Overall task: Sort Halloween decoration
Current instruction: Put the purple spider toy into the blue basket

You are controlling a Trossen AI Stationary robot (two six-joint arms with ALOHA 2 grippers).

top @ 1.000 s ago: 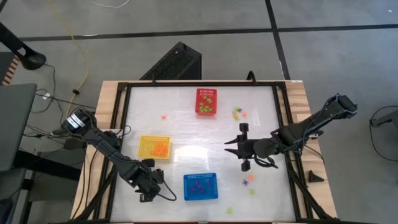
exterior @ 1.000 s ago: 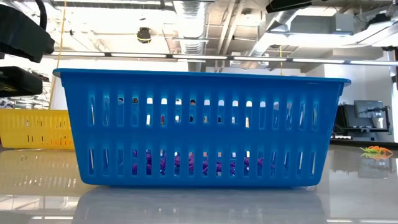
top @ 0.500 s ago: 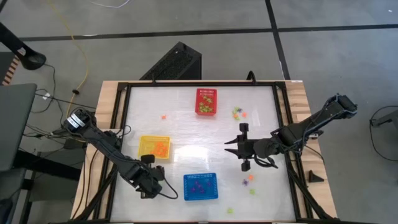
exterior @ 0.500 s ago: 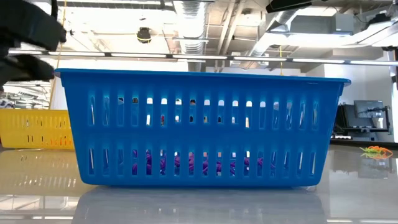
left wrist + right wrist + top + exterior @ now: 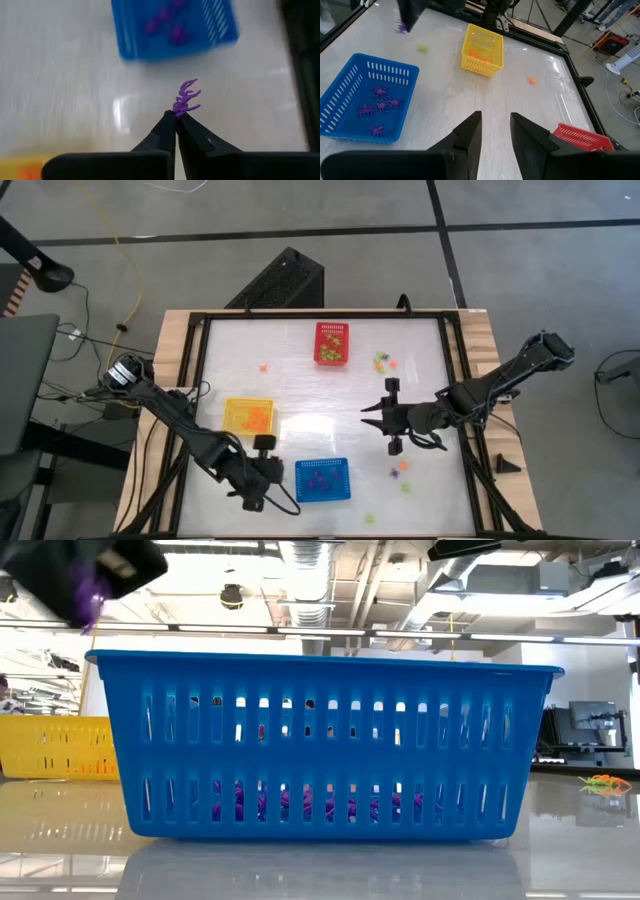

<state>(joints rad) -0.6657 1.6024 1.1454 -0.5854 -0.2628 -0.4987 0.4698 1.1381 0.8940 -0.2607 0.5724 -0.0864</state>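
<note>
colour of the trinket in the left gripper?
Purple trinket, clearest in the left wrist view.

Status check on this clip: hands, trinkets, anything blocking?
Left hand shut on purple trinket, just left of blue basket. Right hand open, idle mid-table. Loose trinkets remain on the right side. Nothing blocking.

White table (image 5: 300, 395), red basket (image 5: 332, 343), yellow basket (image 5: 248, 417), blue basket (image 5: 322, 480), scattered trinkets (image 5: 383, 362)
</note>
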